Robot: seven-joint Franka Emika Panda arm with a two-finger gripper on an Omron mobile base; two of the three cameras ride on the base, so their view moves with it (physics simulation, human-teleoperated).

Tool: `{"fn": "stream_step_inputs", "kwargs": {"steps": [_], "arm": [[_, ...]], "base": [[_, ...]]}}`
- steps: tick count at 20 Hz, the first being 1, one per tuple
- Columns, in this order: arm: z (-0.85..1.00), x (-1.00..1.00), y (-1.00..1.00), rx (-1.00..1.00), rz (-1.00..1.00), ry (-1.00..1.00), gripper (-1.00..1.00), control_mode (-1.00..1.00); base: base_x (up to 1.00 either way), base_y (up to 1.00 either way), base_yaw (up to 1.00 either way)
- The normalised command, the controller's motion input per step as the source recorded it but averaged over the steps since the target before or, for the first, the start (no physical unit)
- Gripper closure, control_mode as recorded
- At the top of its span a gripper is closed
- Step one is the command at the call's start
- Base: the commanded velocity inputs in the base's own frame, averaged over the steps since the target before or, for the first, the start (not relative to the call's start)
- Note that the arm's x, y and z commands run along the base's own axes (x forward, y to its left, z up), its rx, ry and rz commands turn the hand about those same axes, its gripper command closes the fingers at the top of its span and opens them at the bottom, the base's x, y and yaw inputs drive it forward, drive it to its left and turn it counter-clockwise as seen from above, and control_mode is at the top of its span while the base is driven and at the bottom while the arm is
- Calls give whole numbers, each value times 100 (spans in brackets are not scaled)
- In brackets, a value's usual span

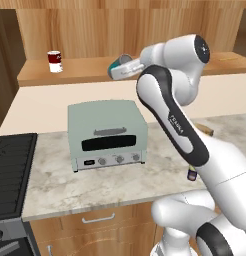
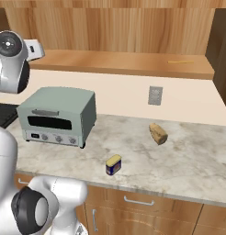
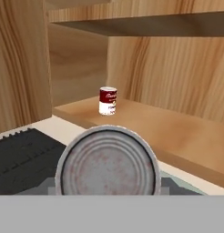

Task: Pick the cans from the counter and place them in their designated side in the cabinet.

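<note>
The gripper [image 1: 126, 67] pinched the teal can [image 1: 116, 67], tipped on its side above the cabinet shelf's [image 1: 85, 70] front edge. The red-and-white can [image 1: 54, 61] stood near the shelf's left end. The dark blue can [image 2: 113, 164] sat near the counter's [image 2: 188, 160] front edge.

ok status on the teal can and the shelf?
Gripper shut on teal can, held at cabinet shelf height. Blue can on the counter. Red-and-white can at shelf's left, apart.
</note>
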Motion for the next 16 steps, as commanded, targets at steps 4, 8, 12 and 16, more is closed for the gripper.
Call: {"fn": "stream_step_inputs", "kwargs": {"steps": [4,8,12,16], "arm": [[0,14,5,0,0,0,100,-100],[0,12,4,0,0,1,100,-100],[0,11,4,0,0,0,100,-100],[0,10,5,0,0,0,100,-100]], "base": [[0,0,0],[0,0,0],[0,0,0],[0,0,0]]}}
